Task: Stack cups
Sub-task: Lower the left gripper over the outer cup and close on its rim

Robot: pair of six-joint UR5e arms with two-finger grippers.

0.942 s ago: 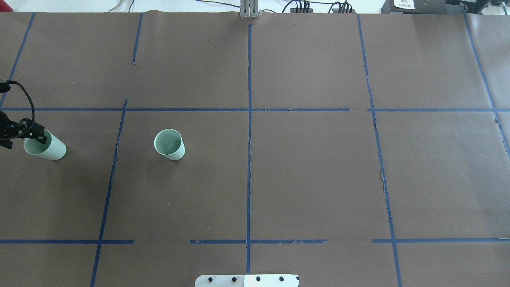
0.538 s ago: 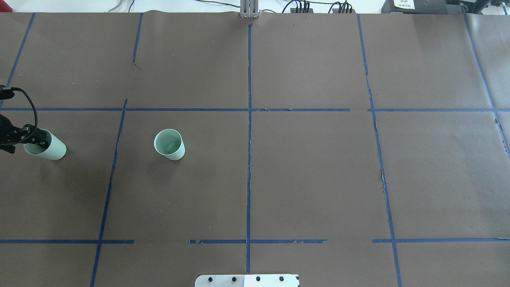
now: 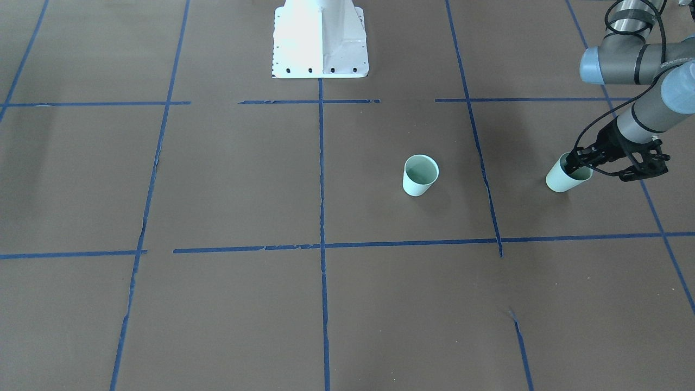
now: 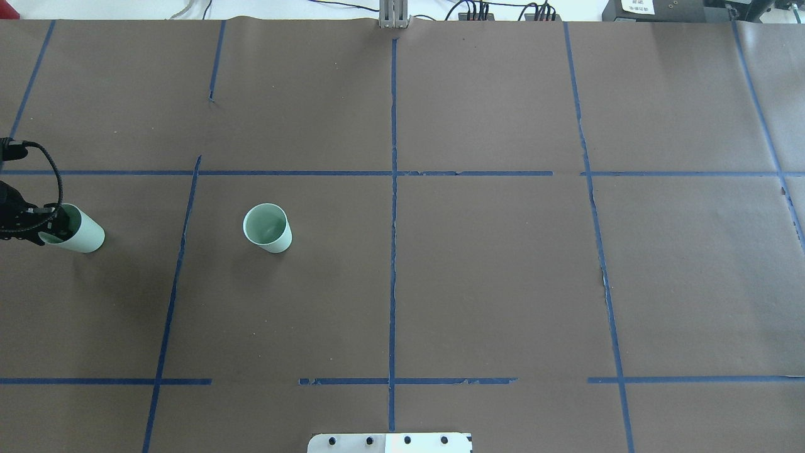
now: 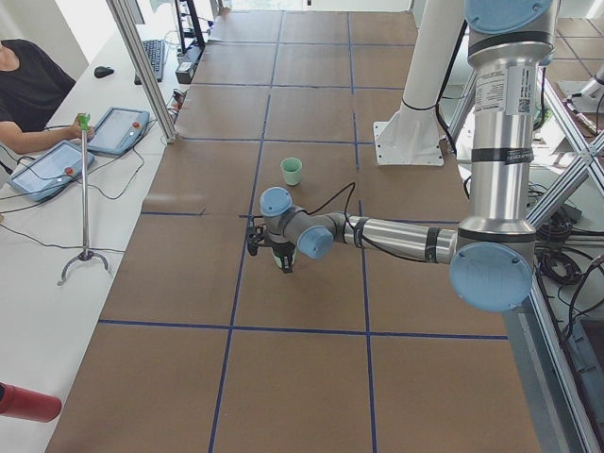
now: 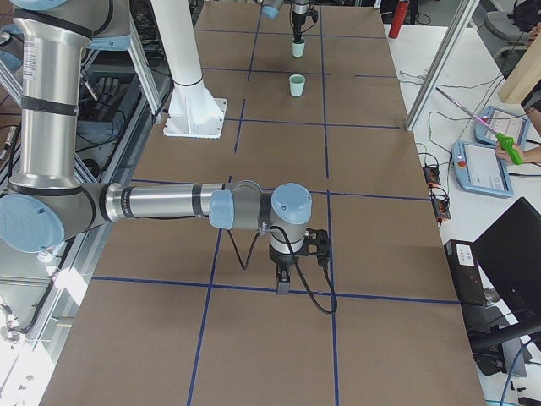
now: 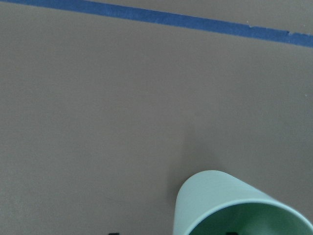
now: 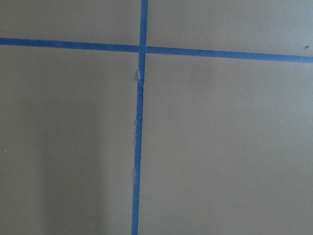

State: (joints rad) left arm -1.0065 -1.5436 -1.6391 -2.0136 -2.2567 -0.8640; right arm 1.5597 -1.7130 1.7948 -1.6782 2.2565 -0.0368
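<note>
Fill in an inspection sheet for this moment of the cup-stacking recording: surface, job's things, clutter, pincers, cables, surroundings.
Surface: brown paper cover, blue tape grid, frayed in places.
Job's things: two mint cups, upright, apart, not stacked: free cup; outer cup at the left pincer.
Clutter: nothing seen.
Pincers: left pincer open, one fingertip inside the outer cup's rim; right pincer points down over the paper, wide open.
Cables: black cable loops off the left wrist; plugs at the table's far edge.
Surroundings: white robot base; operator at a side desk.
</note>
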